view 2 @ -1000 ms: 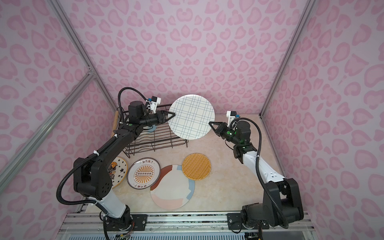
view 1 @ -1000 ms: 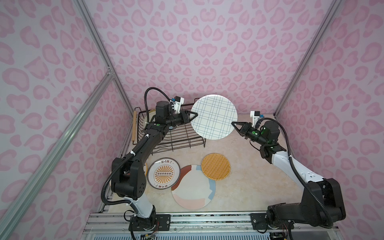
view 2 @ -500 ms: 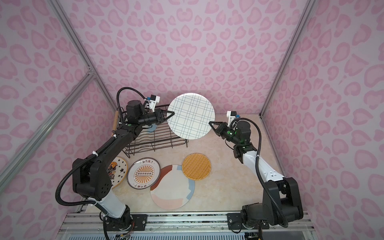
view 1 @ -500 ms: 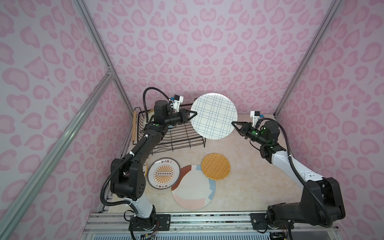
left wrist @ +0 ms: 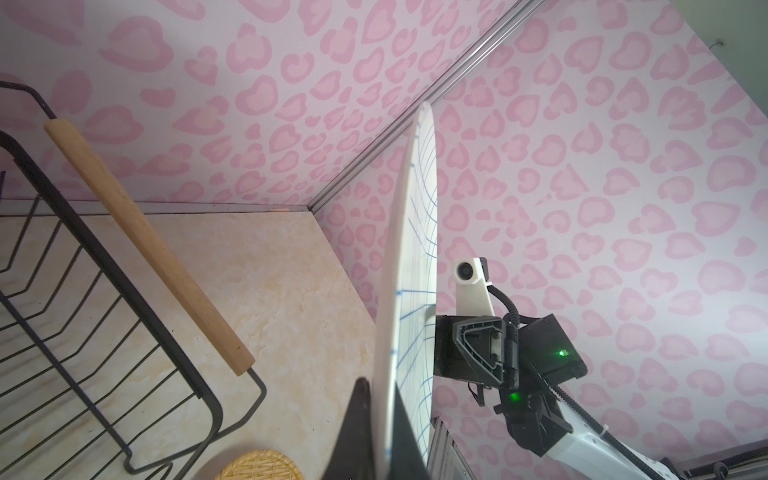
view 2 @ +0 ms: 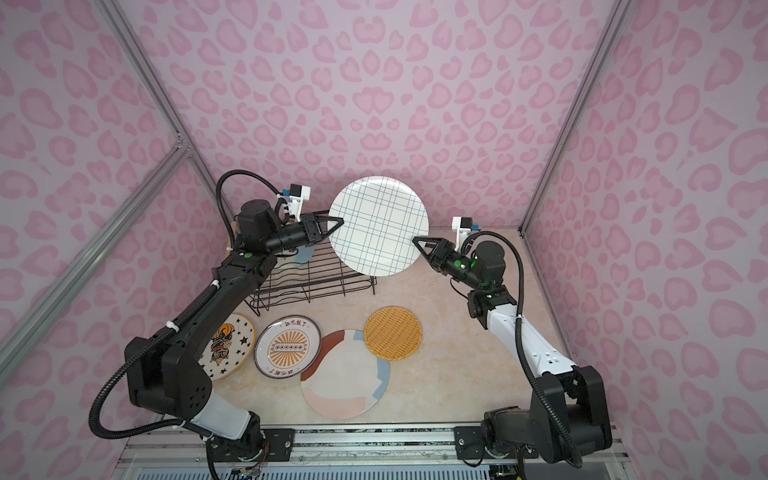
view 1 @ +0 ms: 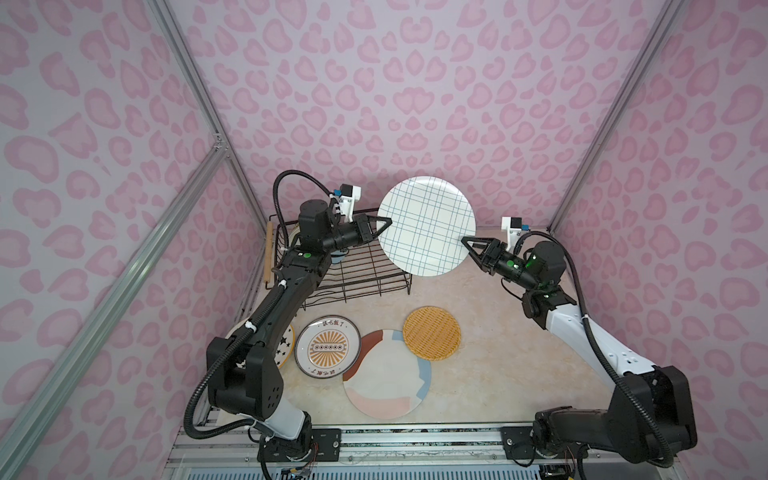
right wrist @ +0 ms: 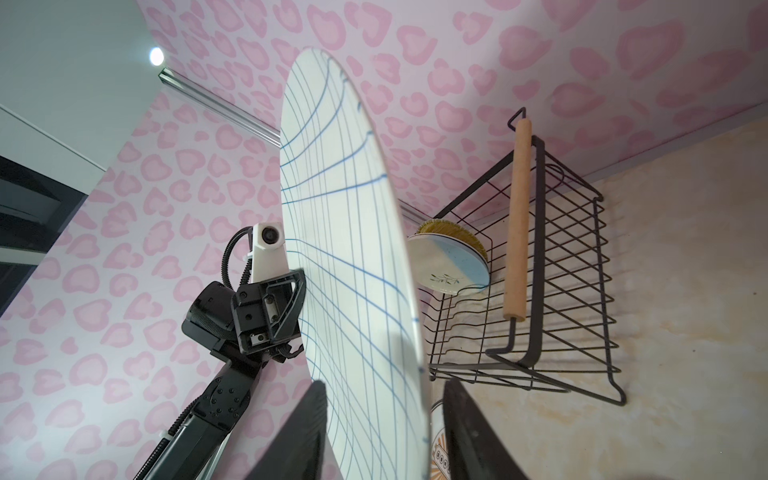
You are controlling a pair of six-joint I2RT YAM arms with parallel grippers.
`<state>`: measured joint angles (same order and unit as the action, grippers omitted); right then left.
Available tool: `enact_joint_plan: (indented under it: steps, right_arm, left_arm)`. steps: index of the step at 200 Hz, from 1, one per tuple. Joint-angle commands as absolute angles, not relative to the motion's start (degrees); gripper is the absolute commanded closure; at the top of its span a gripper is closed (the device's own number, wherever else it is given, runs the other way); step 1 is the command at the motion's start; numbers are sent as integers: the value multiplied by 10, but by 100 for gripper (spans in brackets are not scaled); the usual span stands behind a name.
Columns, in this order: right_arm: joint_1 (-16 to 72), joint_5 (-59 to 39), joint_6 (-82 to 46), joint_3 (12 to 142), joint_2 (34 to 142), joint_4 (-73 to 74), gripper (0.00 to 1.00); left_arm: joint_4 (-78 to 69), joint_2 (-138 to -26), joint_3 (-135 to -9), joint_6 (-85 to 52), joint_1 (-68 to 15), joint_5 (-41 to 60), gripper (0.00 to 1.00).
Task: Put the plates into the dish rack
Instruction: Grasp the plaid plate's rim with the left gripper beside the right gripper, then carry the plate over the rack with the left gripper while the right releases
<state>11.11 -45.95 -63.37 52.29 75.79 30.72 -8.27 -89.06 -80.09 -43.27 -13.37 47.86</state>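
Left gripper (view 1: 387,221): fingers (left wrist: 358,419) pinched tight on the rim of the grid plate (view 1: 428,226), held on edge in the air by the right end of the dish rack (view 1: 365,270). Right gripper (view 1: 465,241): fingers parted, straddling the opposite rim, one finger standing clear of it. A blue-cream plate (right wrist: 451,266) stands in the rack. Flat on the table (view 1: 490,353): orange weave plate (view 1: 432,332), pastel plate (view 1: 386,374), sunburst plate (view 1: 328,347), star plate (view 2: 226,347).

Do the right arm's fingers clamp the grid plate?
No, in the right wrist view the right fingers stand apart, with a clear gap beside the grid plate rim.
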Motion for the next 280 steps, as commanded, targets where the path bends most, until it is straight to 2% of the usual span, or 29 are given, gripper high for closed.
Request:
enact_joint_plan:
  steps: [1,65,122,166,257,280]
  right_arm:
    - [112,-474,-623,528,741,319,45]
    - [115,-446,-529,541,665,185,27]
    - [125,-450,-511,532,657,172,19]
    - [153,-450,-511,533,681,182,14]
    - [206,-453,-540,533,734,209,11]
    - [219,-452,-536,545,746,189,3]
  left_arm:
    - [-100,-867,-794,-415,-129,456,96]
    - [-49,-761,-750,-373,-76,395,96]
    - [91,-594,-715,-90,-64,191,96]
    - [135,-529,-703,79,-64,66,96]
    - [289,-580,-798,410,-63,119,96]
    - [329,-604,-815,465,-63,114,96]
